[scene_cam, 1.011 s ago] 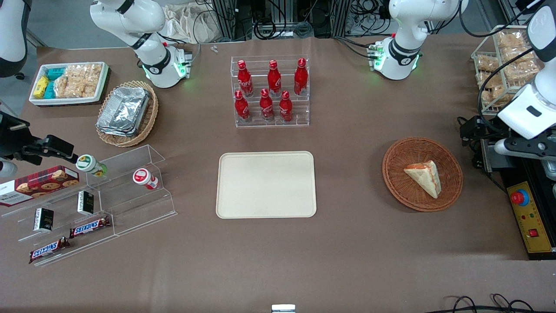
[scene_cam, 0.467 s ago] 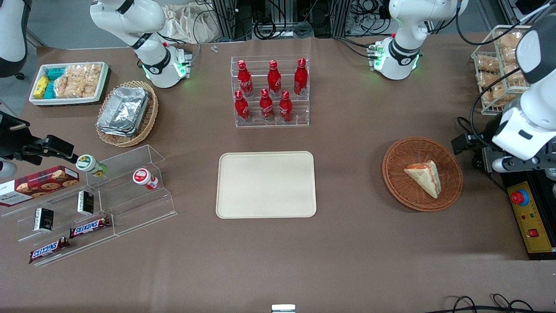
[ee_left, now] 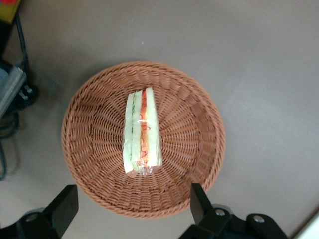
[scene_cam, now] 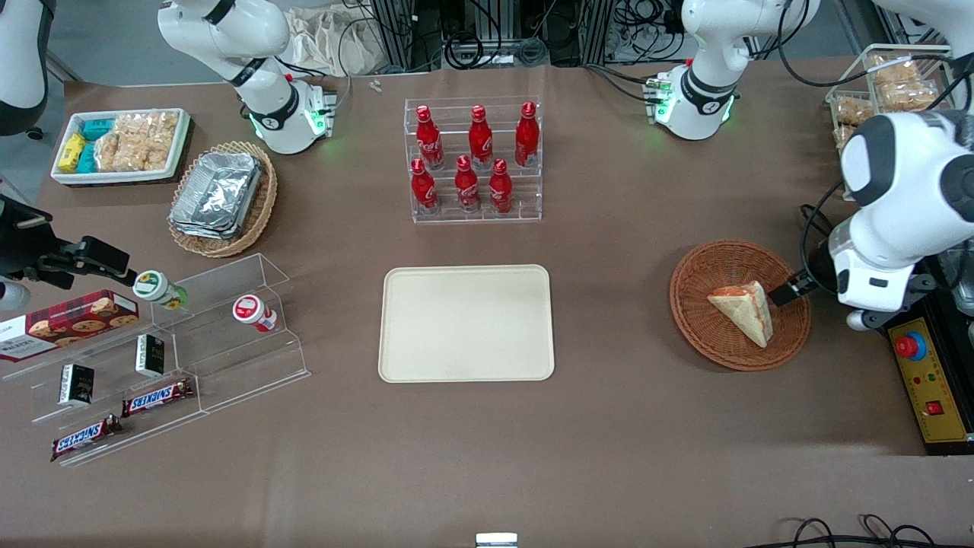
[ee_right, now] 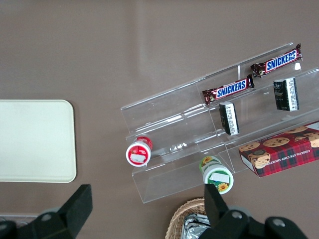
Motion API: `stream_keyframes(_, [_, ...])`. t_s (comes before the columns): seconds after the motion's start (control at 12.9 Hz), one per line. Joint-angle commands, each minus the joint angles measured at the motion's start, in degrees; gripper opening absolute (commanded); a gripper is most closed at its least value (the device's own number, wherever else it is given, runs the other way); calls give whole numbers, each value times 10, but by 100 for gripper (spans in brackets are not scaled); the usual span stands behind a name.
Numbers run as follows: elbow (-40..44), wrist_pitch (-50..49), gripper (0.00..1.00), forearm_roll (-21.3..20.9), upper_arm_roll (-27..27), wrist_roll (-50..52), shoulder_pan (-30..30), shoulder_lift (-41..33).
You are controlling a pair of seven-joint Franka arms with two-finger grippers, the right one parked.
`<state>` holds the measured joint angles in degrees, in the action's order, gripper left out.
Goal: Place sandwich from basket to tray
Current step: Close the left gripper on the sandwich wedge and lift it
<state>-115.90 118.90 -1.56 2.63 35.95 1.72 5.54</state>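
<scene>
The sandwich (scene_cam: 742, 310) is a pale wedge with red and green filling, lying in the round reddish-brown basket (scene_cam: 700, 335) toward the working arm's end of the table. The wrist view looks straight down on the sandwich (ee_left: 142, 132) at the middle of the basket (ee_left: 99, 184). My gripper (scene_cam: 791, 291) hovers above the basket's rim on the side toward the table's end, apart from the sandwich. It is open (ee_left: 130, 206), its black fingers spread much narrower than the basket with nothing between them. The cream tray (scene_cam: 466, 323) lies flat at the table's middle, with nothing on it.
A clear rack of red bottles (scene_cam: 475, 160) stands farther from the camera than the tray. A yellow box with a red stop button (scene_cam: 932, 380) and a wire rack of snack packets (scene_cam: 890, 91) sit at the working arm's end. Acrylic shelves (scene_cam: 175, 342) stand toward the parked arm's end.
My arm has swung in from the table's end toward the basket. The gripper, earlier beside the stop-button box, now hangs over the basket's rim. The sandwich has not moved.
</scene>
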Motion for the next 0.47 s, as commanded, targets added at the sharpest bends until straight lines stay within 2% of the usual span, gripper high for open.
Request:
stream_keyframes(0.0, [-82, 74, 100, 9, -1, 52, 11, -16])
stream_keyframes(0.39, [-86, 147, 100, 10, -1, 106, 11, 52])
